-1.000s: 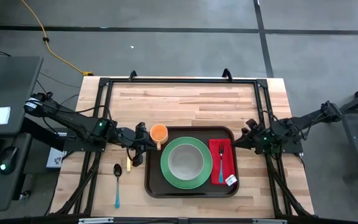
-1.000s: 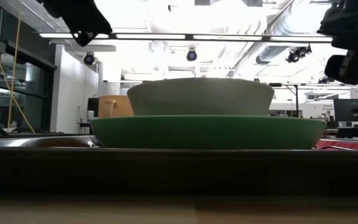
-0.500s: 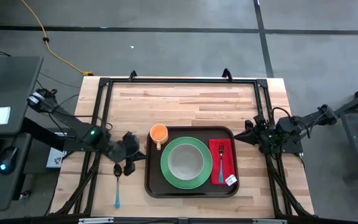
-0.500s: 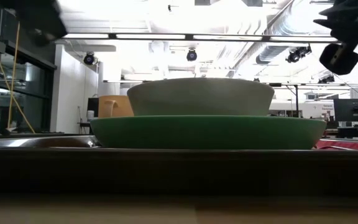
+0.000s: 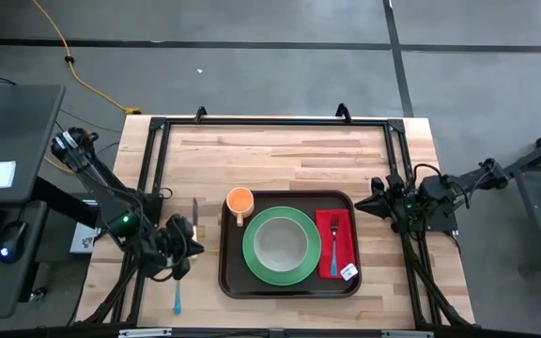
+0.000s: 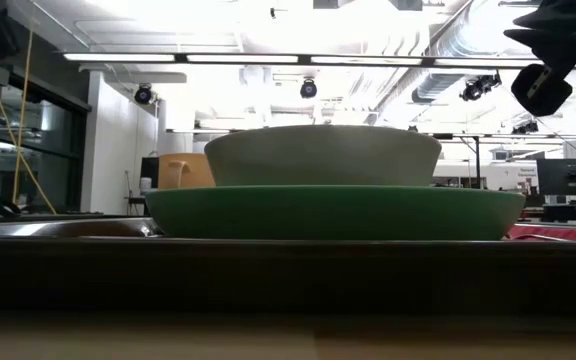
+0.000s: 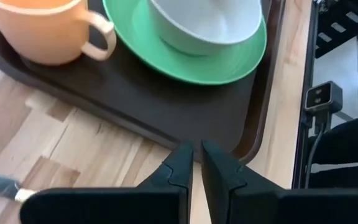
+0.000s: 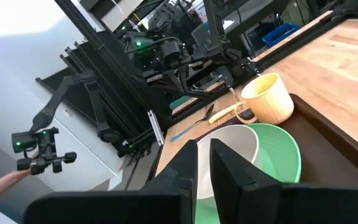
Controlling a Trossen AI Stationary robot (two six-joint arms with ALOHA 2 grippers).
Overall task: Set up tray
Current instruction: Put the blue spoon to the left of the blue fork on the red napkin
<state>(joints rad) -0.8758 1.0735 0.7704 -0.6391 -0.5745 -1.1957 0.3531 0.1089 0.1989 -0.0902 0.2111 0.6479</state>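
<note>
left pincer (image 5: 178,255) pinched nearly shut, empty | we reckon spoon (image 5: 177,299) next: right under it, lengthwise toward desk's front edge, left of tray (image 5: 228,282) | right pincer (image 5: 364,207) shut too, parked far side

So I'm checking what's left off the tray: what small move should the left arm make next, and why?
Probably lower the left gripper onto the spoon beside it. The tray already holds the cup, plate, bowl, napkin and fork, while spoon and knife lie on the table.
</note>
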